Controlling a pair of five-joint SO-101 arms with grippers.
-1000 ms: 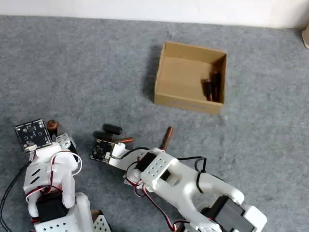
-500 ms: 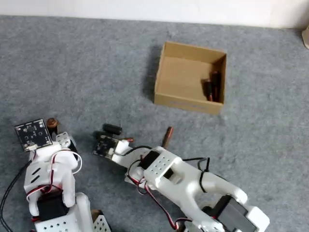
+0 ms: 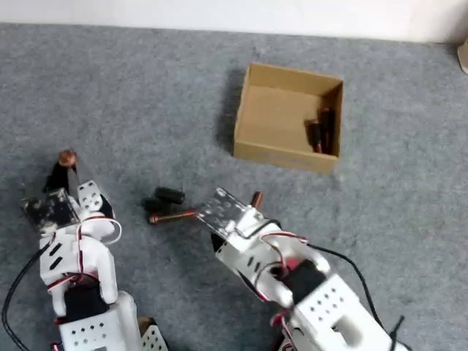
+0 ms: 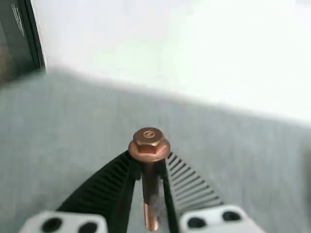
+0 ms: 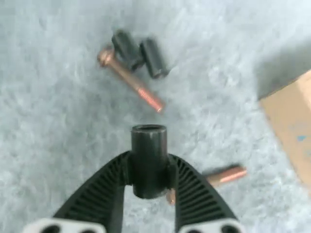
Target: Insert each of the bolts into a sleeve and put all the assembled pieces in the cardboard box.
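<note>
Now a bolt is held tight in the left gripper, which is pointed out level, and a sleeve is gripped by the right gripper, pointed down.

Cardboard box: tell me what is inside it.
Inside the cardboard box, a few dark sleeves with copper bolts lie bunched against one side wall. The near wall hides the strip of floor just behind it, and the exact count of pieces is unclear.

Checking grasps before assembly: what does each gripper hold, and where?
Left gripper: a bolt, by its shank under the head. Right gripper: a sleeve, around its middle.
</note>
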